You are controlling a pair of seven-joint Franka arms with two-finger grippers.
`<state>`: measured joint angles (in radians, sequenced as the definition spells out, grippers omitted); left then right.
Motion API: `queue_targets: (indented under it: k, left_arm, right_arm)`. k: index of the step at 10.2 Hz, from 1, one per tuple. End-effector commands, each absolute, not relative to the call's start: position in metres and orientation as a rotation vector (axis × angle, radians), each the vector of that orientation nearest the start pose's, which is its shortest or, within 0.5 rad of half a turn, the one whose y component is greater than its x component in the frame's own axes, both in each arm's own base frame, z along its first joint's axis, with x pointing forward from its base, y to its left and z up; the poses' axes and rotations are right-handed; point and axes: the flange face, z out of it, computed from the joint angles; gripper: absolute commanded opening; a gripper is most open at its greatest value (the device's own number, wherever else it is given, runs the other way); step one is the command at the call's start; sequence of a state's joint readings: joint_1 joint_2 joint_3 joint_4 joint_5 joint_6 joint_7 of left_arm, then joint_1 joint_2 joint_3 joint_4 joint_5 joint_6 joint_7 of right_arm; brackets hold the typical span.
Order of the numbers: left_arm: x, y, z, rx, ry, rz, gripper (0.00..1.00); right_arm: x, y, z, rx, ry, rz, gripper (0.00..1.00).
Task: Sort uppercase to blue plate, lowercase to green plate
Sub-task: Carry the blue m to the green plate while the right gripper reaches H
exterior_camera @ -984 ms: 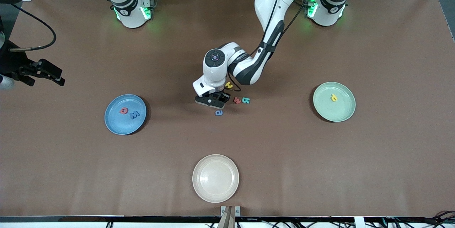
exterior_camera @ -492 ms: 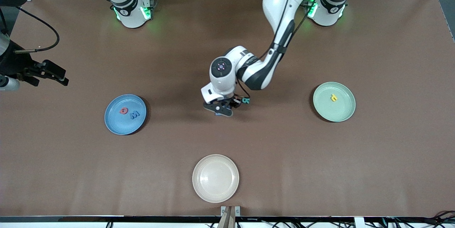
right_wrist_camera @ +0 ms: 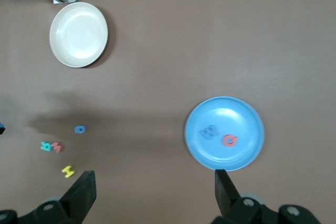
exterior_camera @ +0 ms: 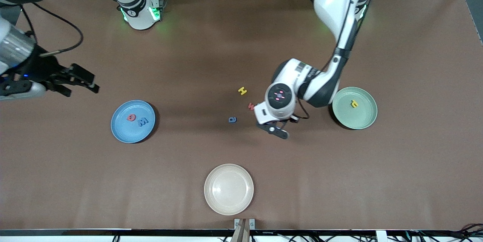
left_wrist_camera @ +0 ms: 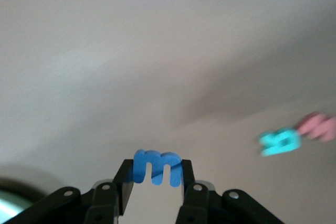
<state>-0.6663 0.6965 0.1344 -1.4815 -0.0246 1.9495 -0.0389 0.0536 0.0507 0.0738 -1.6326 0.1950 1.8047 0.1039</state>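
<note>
**Left gripper lifts a blue letter; teal letter shows only in the wrist views**

The front view hides two things. The left gripper (exterior_camera: 278,130) hangs over bare tabletop (exterior_camera: 377,181) between the loose letters and the green plate (exterior_camera: 368,119), and from there its load cannot be seen. The left wrist view shows it: the jaws are drawn narrow onto a small blue letter (left_wrist_camera: 156,166) with three prongs, pinched between the fingertips (left_wrist_camera: 126,182). The teal B (left_wrist_camera: 280,142) is covered by the left arm in the front view. Both wrist views show it on the table, touching or just beside the red w (exterior_camera: 251,106).

The yellow H (exterior_camera: 242,90) lies near the middle of the tabletop, a little farther from the front camera than the red w. The blue a (exterior_camera: 232,119) lies nearer the camera than both.

The blue plate (exterior_camera: 120,133), toward the right arm's end, holds the red Q (exterior_camera: 131,117) and blue W (exterior_camera: 142,122) side by side. The green plate, toward the left arm's end, holds one small yellow letter (exterior_camera: 354,103). The beige plate (exterior_camera: 228,206) sits by the middle of the tabletop's camera-side edge.

The right gripper (right_wrist_camera: 155,177) waits with its fingers spread wide and holding nothing, over the edge of the tabletop at the right arm's end; its camera looks down on the blue plate.
</note>
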Motion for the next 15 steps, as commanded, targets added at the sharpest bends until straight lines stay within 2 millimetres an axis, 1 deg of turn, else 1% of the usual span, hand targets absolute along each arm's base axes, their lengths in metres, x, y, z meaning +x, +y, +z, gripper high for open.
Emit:
queue_targets:
  k: [1, 2, 3, 5, 6, 8, 9, 10, 11, 12, 13, 14, 15]
  left_arm:
    - [0.569, -0.289, 0.261, -2.878, 0.82, 0.334, 0.0]
    - [0.564, -0.262, 0.254, -2.863, 0.838, 0.319, 0.0]
    - [0.558, -0.24, 0.248, -2.849, 0.853, 0.309, 0.0]
    - [0.544, -0.21, 0.244, -2.836, 0.883, 0.323, 0.0]
    - [0.539, -0.195, 0.243, -2.816, 0.888, 0.323, 0.0]
    - [0.531, -0.166, 0.239, -2.77, 0.915, 0.321, 0.0]
    - [0.53, -0.15, 0.239, -2.769, 0.934, 0.314, 0.0]
    - [0.526, -0.137, 0.234, -2.775, 0.952, 0.308, 0.0]
    - [0.522, -0.124, 0.23, -2.787, 0.94, 0.303, 0.0]
    - [0.517, -0.114, 0.224, -2.8, 0.924, 0.298, 0.0]
    - [0.515, -0.098, 0.216, -2.821, 0.893, 0.273, 0.0]
    - [0.515, -0.089, 0.212, -2.832, 0.873, 0.257, 0.03]
    - [0.516, -0.085, 0.213, -2.836, 0.859, 0.253, 0.2]
  right_arm:
    - [0.581, 0.144, 0.571, -2.965, 0.112, -0.095, 1.0]
    - [0.577, 0.173, 0.56, -2.985, 0.172, -0.066, 1.0]
    - [0.57, 0.206, 0.546, -2.985, 0.232, -0.03, 1.0]
    - [0.55, 0.273, 0.507, -2.958, 0.433, -0.016, 1.0]
    - [0.537, 0.306, 0.481, -2.949, 0.5, -0.009, 1.0]
    - [0.514, 0.362, 0.435, -2.978, 0.656, 0.031, 1.0]
    - [0.504, 0.39, 0.408, -2.981, 0.704, 0.049, 1.0]
    - [0.488, 0.421, 0.379, -2.972, 0.751, 0.063, 1.0]
    - [0.48, 0.441, 0.354, -2.964, 0.815, 0.044, 1.0]
    - [0.471, 0.456, 0.33, -2.965, 0.865, 0.026, 1.0]
    - [0.46, 0.473, 0.303, -2.954, 0.901, 0.025, 1.0]
    - [0.456, 0.481, 0.284, -2.935, 0.923, 0.029, 1.0]
    - [0.45, 0.489, 0.261, -2.931, 0.965, 0.046, 0.99]
